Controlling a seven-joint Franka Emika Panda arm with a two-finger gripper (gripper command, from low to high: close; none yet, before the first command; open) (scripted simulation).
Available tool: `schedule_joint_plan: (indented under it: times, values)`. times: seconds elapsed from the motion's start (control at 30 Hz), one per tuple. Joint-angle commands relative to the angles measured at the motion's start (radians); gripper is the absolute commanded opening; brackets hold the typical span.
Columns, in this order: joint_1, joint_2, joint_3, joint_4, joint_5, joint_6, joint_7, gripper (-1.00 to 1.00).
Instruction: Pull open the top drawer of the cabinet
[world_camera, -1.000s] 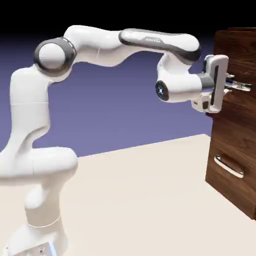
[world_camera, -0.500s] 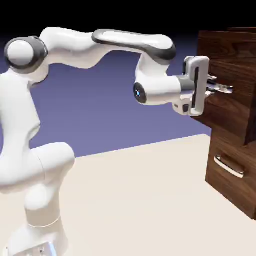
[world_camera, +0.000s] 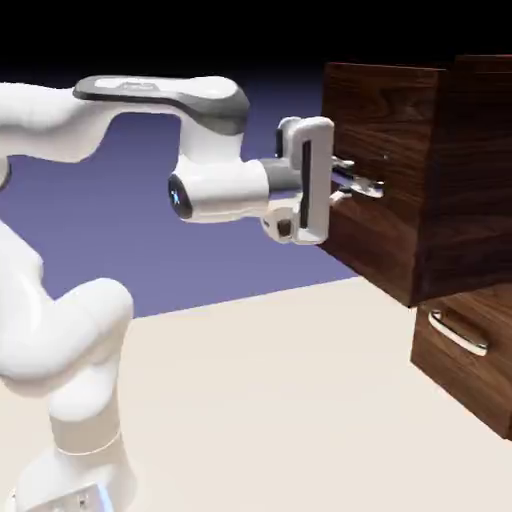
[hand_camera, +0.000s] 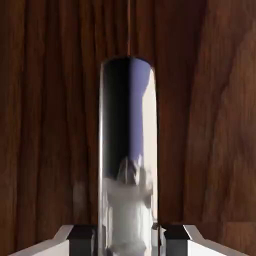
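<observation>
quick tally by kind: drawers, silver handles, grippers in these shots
drawers: 2, the top drawer pulled out, the lower drawer shut
silver handles: 2, the top handle and the lower handle
grippers: 1, the gripper clamped on the top handle
total: 5

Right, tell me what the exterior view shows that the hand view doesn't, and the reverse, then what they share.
Only the exterior view shows the white jointed robot arm, the cream table, the tall dark brown wood-grain cabinet, its lower drawer with a silver handle, and how far the upper dark walnut-grain drawer box sticks out. Only the hand view shows the curved silver bar handle close up, mirror-bright, between the grey finger tips. Both show the end effector shut on that handle against the walnut front.
</observation>
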Motion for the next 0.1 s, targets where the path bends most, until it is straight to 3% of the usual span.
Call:
schedule_joint_plan:
  times: [0.0, 0.07]
  values:
    - [0.037, -0.003, -0.029, -0.001, 0.011, 0.018, -0.031, -1.0]
    - [0.108, -0.026, -0.088, 0.009, 0.046, 0.055, -0.112, -1.0]
